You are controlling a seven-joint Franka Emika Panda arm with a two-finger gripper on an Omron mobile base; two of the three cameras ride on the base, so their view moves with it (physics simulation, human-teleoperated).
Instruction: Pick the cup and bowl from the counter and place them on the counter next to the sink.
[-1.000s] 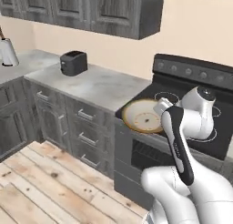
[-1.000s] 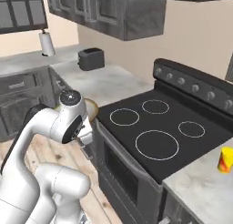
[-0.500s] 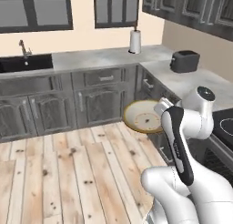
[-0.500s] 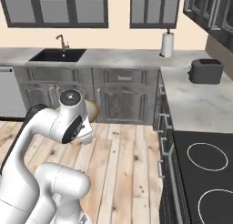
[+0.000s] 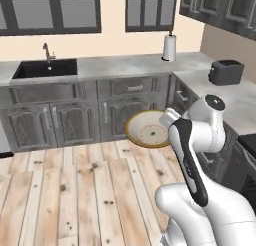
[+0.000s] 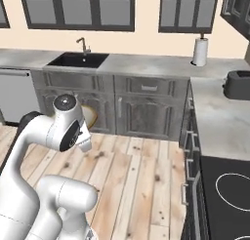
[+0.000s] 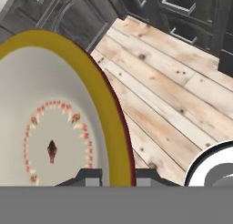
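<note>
- My gripper [image 7: 117,173] pinches the bowl [image 5: 148,129] by its rim, one finger on each side.
- I carry the bowl above the wooden floor [image 5: 65,190], since the sink [image 5: 46,69] and the counter [image 5: 125,65] beside it lie well apart ahead.

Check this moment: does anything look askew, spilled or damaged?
Nothing is spilled or damaged. The bowl is held by its rim in the gripper, over the wood floor, tilted rather than level; it looks empty.
</note>
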